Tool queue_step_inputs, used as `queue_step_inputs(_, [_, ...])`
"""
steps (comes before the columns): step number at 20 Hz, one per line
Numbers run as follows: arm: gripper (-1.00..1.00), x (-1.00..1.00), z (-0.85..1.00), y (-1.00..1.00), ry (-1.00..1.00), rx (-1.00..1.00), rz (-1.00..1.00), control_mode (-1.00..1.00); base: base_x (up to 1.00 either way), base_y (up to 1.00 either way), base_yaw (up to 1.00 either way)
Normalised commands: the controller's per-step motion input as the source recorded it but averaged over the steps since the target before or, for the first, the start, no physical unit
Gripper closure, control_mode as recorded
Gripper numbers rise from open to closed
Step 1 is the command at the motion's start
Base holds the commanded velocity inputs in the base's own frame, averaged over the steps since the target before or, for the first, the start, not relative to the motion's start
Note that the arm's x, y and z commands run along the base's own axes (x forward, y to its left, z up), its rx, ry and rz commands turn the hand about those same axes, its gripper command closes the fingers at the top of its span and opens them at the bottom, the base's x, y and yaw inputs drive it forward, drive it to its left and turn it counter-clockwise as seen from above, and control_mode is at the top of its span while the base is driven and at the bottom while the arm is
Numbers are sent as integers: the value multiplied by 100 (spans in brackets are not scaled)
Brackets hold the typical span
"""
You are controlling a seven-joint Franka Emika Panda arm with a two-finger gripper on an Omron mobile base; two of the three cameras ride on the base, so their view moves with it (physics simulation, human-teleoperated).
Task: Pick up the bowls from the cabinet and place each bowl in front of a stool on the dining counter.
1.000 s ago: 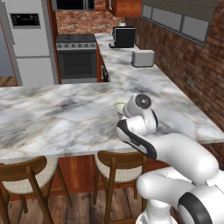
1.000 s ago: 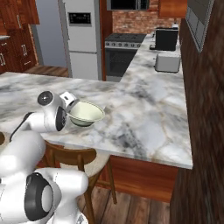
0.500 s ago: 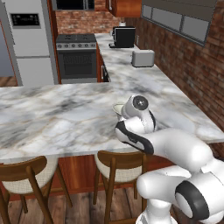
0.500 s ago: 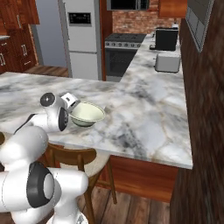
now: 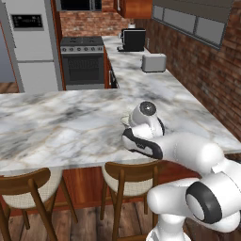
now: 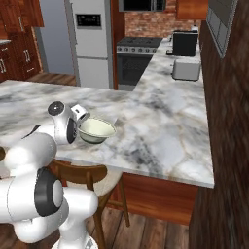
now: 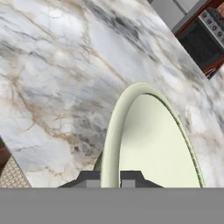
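Observation:
My gripper (image 7: pixel 110 177) is shut on the rim of a shallow cream bowl (image 7: pixel 153 144) with an olive-tan rim. One dark fingertip (image 7: pixel 89 177) shows on each side of the rim. In the right base view the bowl (image 6: pixel 97 130) sits low over the dining counter (image 6: pixel 160 141), near its front edge and right of the hand; I cannot tell whether it touches the marble. A stool (image 6: pixel 92 175) stands just below that edge. From the left, the hand hides most of the bowl (image 5: pixel 125 120), and two stools (image 5: pixel 124 176) (image 5: pixel 23 188) line the counter (image 5: pixel 56 127).
A marble worktop along the brick wall carries a toaster (image 5: pixel 154 62) and a black coffee machine (image 5: pixel 133 40). A stove (image 5: pixel 82 63) and a grey fridge (image 5: pixel 30 42) stand at the back. Reddish-brown cabinet doors (image 6: pixel 19 44) are at the far left.
The arm's elbow has shifted a little and the bowl has sunk slightly toward the marble. The grip on the rim is unchanged.

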Motion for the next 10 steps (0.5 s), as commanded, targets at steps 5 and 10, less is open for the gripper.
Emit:
queue_step_inputs(5, [100, 27, -13, 10, 13, 0, 0, -100, 0, 0, 0])
queue_step_inputs(10, [100, 33, -24, 12, 9, 0, -1, -100, 0, 0, 0])
